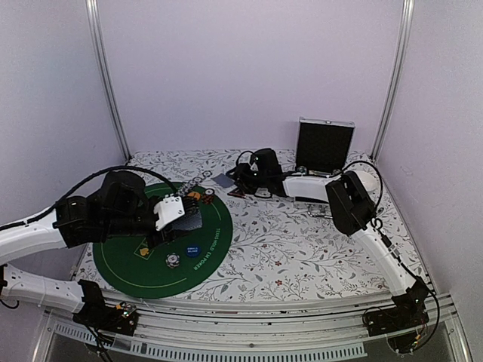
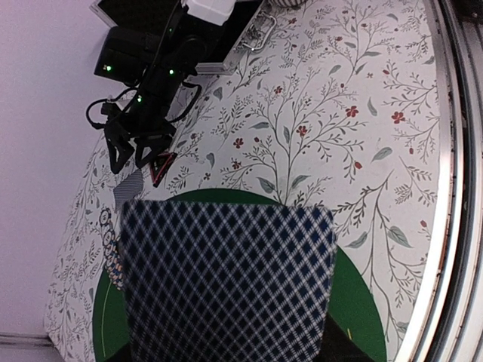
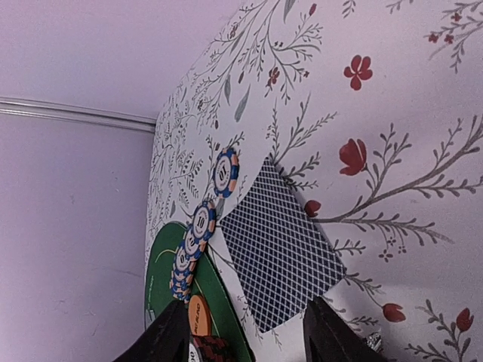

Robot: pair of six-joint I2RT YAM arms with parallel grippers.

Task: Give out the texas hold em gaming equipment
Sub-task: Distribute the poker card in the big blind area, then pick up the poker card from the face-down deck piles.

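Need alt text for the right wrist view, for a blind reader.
A face-down card lies flat on the floral cloth, its near corner between the fingers of the open right gripper. Left of it, a row of chips runs down to a green mat, an orange disc beside them.

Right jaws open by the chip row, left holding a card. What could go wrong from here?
1. The right gripper stands open at the loose card, beside the chip row; pulling back might drag the card or scatter chips.
2. The held card in the left gripper covers the lower middle of its wrist view, so placing it on the green mat is partly blind.
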